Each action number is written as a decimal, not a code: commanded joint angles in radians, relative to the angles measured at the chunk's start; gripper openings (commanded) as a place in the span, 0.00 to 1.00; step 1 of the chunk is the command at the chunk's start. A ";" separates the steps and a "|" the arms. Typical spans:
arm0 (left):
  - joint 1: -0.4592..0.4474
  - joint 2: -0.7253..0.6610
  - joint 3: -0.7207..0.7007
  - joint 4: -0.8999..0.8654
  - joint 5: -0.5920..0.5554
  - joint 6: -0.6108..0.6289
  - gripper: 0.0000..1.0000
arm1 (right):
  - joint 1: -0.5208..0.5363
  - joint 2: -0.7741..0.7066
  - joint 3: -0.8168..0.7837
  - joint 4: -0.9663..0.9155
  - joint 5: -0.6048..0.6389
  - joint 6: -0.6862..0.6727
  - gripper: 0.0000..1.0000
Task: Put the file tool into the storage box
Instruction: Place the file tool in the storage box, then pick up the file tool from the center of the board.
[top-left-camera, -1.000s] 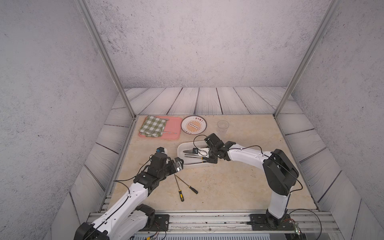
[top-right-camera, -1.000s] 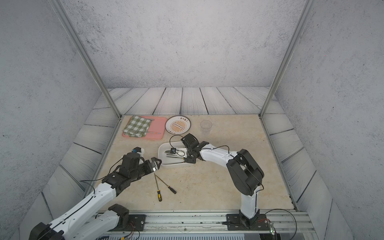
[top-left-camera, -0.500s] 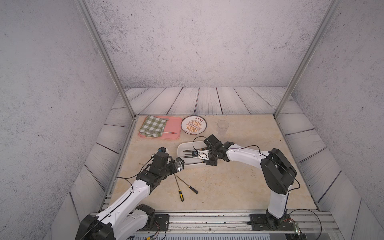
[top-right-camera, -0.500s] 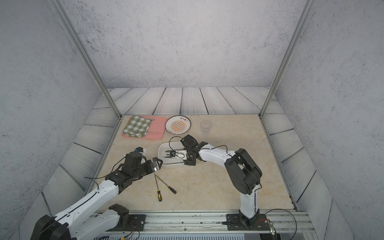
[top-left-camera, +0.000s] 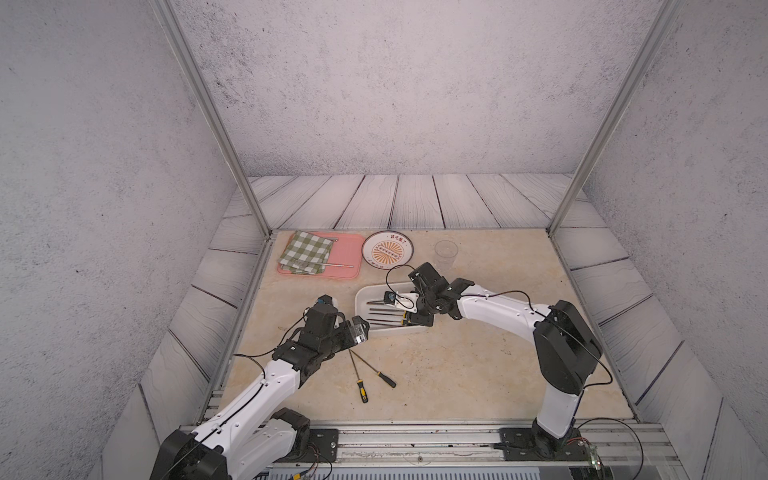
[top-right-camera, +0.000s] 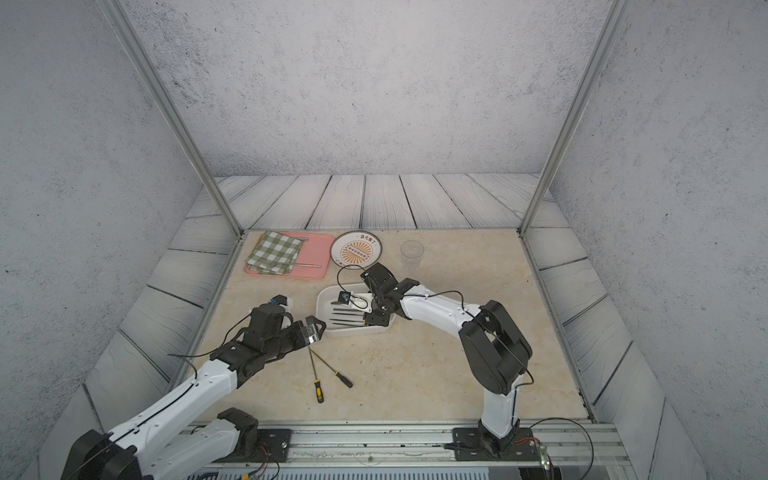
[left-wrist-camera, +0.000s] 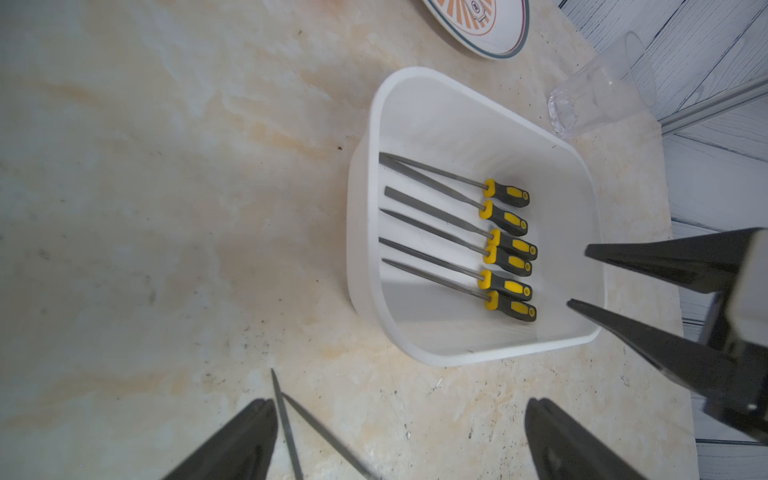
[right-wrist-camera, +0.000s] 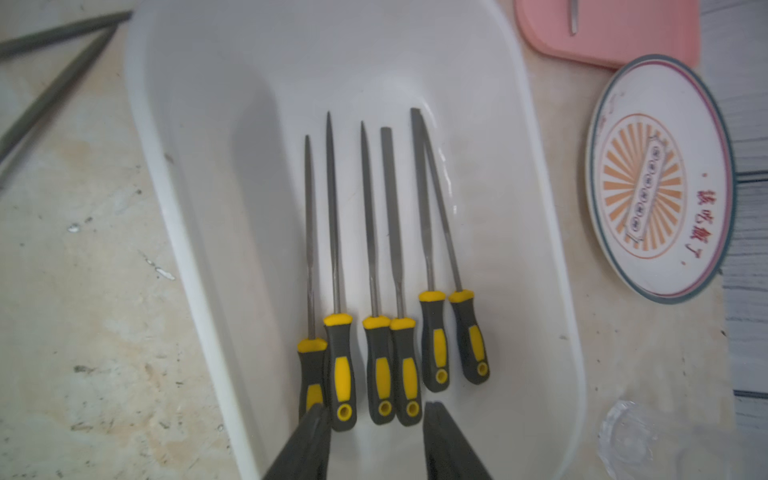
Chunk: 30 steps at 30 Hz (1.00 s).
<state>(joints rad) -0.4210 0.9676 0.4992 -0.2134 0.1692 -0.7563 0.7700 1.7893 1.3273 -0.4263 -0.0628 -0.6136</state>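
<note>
1. My right arm (top-left-camera: 498, 309) folds sharply at the elbow above its base. Its white forearm stretches low, forward and across toward my left side.
2. My right gripper (right-wrist-camera: 376, 411) points down and ahead from the wrist. Its two dark fingers (right-wrist-camera: 307, 446) stand parted with a clear gap and clamp nothing.
3. In the left wrist view, that same gripper (left-wrist-camera: 577, 276) shows two tapered tips held apart.
4. My left arm (top-left-camera: 266, 386) runs forward from its base, forearm low and wrist bent roughly level.
5. My left gripper (left-wrist-camera: 399, 403) is spread wide and empty. It aims toward the right gripper, near it but not touching.
</note>
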 joint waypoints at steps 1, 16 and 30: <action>0.006 0.009 0.038 -0.046 0.004 0.006 0.98 | 0.000 -0.095 0.014 -0.011 0.045 0.168 0.42; 0.005 -0.040 0.015 -0.074 -0.125 -0.025 0.98 | 0.054 -0.416 -0.377 0.078 -0.200 0.725 0.43; 0.024 -0.075 -0.005 -0.124 -0.201 -0.023 0.98 | 0.338 -0.164 -0.362 0.180 -0.094 0.878 0.42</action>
<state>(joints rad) -0.4061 0.8917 0.5098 -0.3149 -0.0120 -0.7792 1.0988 1.6096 0.9386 -0.2871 -0.1722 0.2131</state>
